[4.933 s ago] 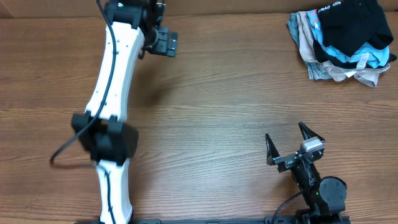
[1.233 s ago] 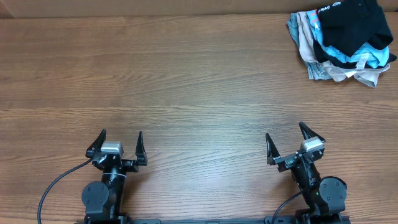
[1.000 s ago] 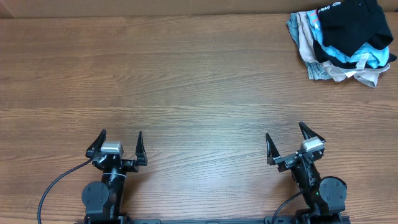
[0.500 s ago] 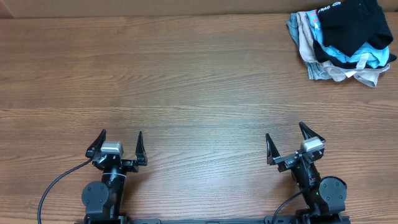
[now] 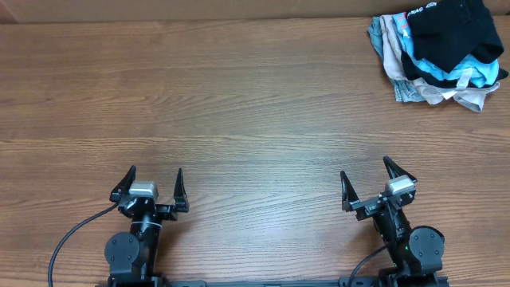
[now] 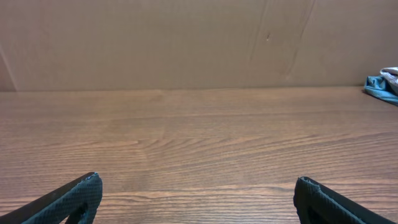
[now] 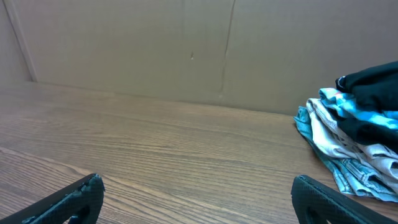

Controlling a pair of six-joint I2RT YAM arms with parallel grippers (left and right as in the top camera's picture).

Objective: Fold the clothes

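The T-shirt (image 5: 450, 28) lies atop other garments (image 5: 430, 89) in the table's (image 5: 255, 104) far right corner — left gripper (image 5: 154, 171) and right gripper (image 5: 365, 167) sit well apart along the near edge.

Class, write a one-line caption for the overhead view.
Left end effector and right end effector sit open at the table edge; black T-shirt tops a garment pile far right.

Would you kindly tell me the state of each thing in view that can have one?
black T-shirt: crumpled, not folded, lying on top of the other garments
light blue shirt: bunched up beneath it
beige garment: bunched up in the same heap
left hand: open, empty
right hand: open, empty
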